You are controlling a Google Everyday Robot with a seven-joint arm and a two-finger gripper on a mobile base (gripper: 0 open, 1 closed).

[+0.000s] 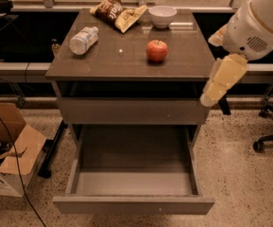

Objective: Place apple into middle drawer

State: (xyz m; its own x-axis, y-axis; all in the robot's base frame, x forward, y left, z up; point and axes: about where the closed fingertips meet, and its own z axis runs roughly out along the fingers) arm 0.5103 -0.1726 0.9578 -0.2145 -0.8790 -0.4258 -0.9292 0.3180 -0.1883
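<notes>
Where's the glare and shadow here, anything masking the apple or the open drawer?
Camera view: glare streak on the cabinet top beside the white bowl, small highlight left of the apple; apple evenly lit, soft shadow beneath. Camera view: middle drawer interior readable, darker toward its back. End effector right of the cabinet's front corner, brightly lit.
</notes>
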